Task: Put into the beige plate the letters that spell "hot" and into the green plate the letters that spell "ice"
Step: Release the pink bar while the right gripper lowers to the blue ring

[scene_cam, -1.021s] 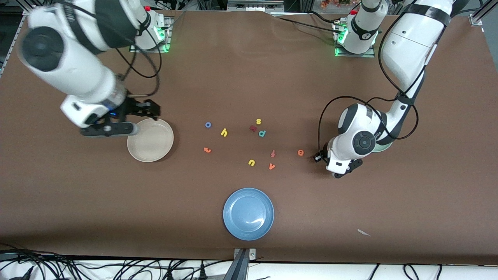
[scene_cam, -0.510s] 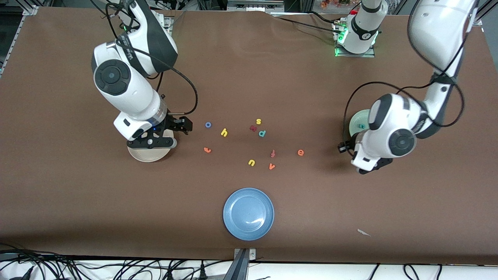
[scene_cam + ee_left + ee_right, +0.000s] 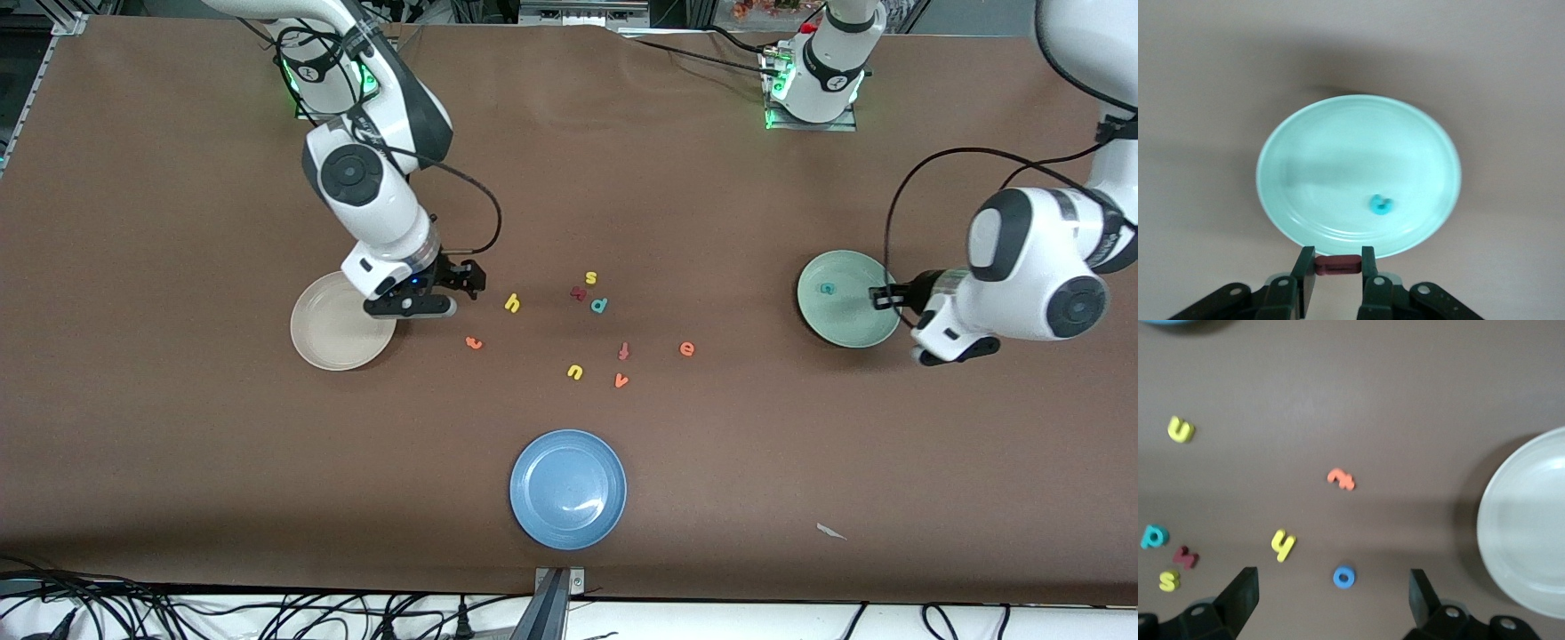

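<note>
1. Dark maroon foam shows between the left gripper's [image 3: 1337, 263] jaws: they pinch the bar-like i [image 3: 1337, 265], hanging just off the rim of the green plate [image 3: 1298, 200], where the teal c [image 3: 1380, 204] already lies.
2. The step in hand looks like the drop of the i; the next move calls for carrying it in over the plate's floor before letting go, since a release here might land it on the rim or the table.
3. The right gripper [image 3: 1331, 600] has its jaws spread wide and empty, over the blue o [image 3: 1343, 577], beside the beige plate [image 3: 1518, 520], which holds nothing yet.
4. Likely it must descend squarely, so that the fingers straddle the ring.
5. The yellow h [image 3: 512, 303] and orange t [image 3: 474, 342] wait nearby on the table; the orange e [image 3: 686, 348] lies toward the green plate.
</note>
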Robot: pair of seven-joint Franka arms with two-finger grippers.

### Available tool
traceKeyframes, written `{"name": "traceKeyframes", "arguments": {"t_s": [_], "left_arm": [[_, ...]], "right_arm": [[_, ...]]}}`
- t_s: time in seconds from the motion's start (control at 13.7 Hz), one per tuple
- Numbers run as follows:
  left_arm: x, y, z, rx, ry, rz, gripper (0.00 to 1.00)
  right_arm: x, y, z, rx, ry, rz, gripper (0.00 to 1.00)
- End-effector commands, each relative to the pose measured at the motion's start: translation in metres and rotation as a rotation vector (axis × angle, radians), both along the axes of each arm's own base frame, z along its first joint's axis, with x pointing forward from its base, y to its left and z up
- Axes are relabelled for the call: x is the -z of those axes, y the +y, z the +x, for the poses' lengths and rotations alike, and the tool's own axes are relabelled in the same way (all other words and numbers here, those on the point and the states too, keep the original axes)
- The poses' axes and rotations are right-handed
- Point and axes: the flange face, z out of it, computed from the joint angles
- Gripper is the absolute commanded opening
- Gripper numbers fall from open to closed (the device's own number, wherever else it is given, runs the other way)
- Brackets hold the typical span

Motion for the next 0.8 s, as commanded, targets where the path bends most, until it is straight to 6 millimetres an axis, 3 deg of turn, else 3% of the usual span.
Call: {"name": "traceKeyframes", "arguments": {"t_s": [0.0,0.15,0.36,0.44,0.58,0.73], "left_arm": [[0.048,-0.008,-0.017,0.042,-0.035,-0.005,0.25],[0.084,-0.005,-0.036,0.076,-0.089,0.026,0.26],[0.097,-0.003,-0.04,0.072,-0.086,0.02,0.33],[0.098,-0.004,-0.04,0.074,-0.085,0.018,0.45],[0.091,-0.002,-0.035,0.073,-0.098,0.022,1.0],[0.065,-0.003,-0.024,0.063,-0.122,0.04,1.0]], "right_arm": [[0.011,0.0,-0.032,-0.022,0.006,-0.022,1.0],[0.039,-0.002,-0.054,-0.027,0.006,-0.018,1.0],[0.069,-0.003,-0.065,-0.042,-0.008,-0.026,1.0],[0.076,-0.001,-0.067,-0.048,-0.013,-0.038,1.0],[0.089,0.001,-0.069,-0.051,-0.022,-0.058,1.0],[0.102,0.012,-0.076,-0.051,-0.022,-0.053,1.0]]}}
